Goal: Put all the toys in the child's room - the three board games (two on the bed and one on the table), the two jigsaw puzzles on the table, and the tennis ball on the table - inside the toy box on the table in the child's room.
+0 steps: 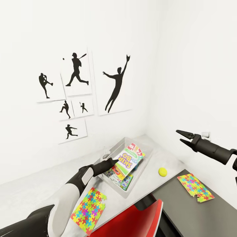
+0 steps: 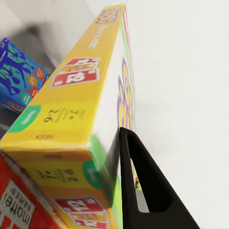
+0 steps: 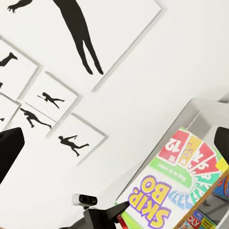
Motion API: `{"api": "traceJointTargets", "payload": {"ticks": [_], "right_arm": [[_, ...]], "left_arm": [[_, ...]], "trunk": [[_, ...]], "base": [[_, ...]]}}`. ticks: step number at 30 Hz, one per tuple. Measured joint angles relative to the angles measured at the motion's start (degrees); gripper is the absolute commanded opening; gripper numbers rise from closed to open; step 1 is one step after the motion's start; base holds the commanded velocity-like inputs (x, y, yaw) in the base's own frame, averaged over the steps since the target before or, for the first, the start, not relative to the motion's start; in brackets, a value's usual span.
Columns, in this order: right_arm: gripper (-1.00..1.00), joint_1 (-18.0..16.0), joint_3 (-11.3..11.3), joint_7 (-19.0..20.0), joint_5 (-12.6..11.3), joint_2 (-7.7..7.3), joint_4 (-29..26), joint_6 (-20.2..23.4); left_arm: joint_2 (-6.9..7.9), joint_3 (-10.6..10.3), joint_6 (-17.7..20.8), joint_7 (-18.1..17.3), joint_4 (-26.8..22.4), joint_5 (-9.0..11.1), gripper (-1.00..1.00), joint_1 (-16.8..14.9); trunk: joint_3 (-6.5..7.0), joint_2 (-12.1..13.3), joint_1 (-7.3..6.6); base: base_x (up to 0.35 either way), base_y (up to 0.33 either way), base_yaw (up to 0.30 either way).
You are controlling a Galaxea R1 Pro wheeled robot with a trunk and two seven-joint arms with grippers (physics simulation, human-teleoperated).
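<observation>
**Over the toy box: last game box going in, three loose toys left on the table**

Above the shallow light grey toy box (image 1: 148,152), the left gripper (image 1: 114,161) is clamped on the near short edge of a thin, flat, yellow-edged board game box with a pale busy cover (image 1: 129,159), held tilted over the bin. It looks like stiff, light cardboard with a glossy skin, so a pinch on the edge should hold it, though the smooth faces could slide if the squeeze slackens. The left wrist view shows one black finger (image 2: 143,186) flat against the box's broad face.

Inside the toy box, beneath the held one, lie a blue cartoon-printed game box (image 2: 16,76) and a red-and-white one (image 2: 21,205): three board games in all.

Two multicoloured jigsaw puzzle slabs lie flat outside the toy box, one just in front of it on the pale grey table top (image 1: 89,206), one to its right on the lower dark grey cabinet (image 1: 195,187). Thin and flush, they probably want a grip at an overhanging edge, and may flex.

One small yellow-green tennis ball (image 1: 162,171) sits just right of the toy box; it is light and apt to roll.

The right gripper (image 1: 183,137) hangs spread and empty, well above the ball.
</observation>
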Motion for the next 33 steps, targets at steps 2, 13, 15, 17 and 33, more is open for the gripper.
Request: {"api": "traceJointTargets", "payload": {"ticks": [2, 13, 15, 17, 33], "right_arm": [[1.0, 0.0, 0.0, 0.0, 0.0, -0.01, -0.1, 0.0], [1.0, 0.0, 0.0, 0.0, 0.0, -0.08, -0.1, 0.0], [1.0, 0.0, 0.0, 0.0, 0.0, -0.1, -0.1, 0.0], [1.0, 0.0, 0.0, 0.0, 0.0, -0.11, -0.1, 0.0], [1.0, 0.0, 0.0, 0.0, 0.0, -0.11, -0.1, 0.0]], "left_arm": [[0.0, 0.0, 0.0, 0.0, 0.0, 0.0, -1.0, 0.0], [0.0, 0.0, -0.1, 0.6, 0.0, 0.2, 1.0, 0.0], [0.0, 0.0, -0.1, 0.6, 0.0, 0.2, 1.0, 0.0], [0.0, 0.0, -0.1, 0.6, 0.0, 0.2, 1.0, 0.0], [0.0, 0.0, 0.2, -0.2, -0.8, 0.3, 1.0, 0.0]], "trunk": [[0.0, 0.0, 0.0], [0.0, 0.0, 0.0], [0.0, 0.0, 0.0], [0.0, 0.0, 0.0], [0.0, 0.0, 0.0]], "base": [[0.0, 0.0, 0.0], [0.0, 0.0, 0.0], [0.0, 0.0, 0.0], [0.0, 0.0, 0.0], [0.0, 0.0, 0.0]]}}
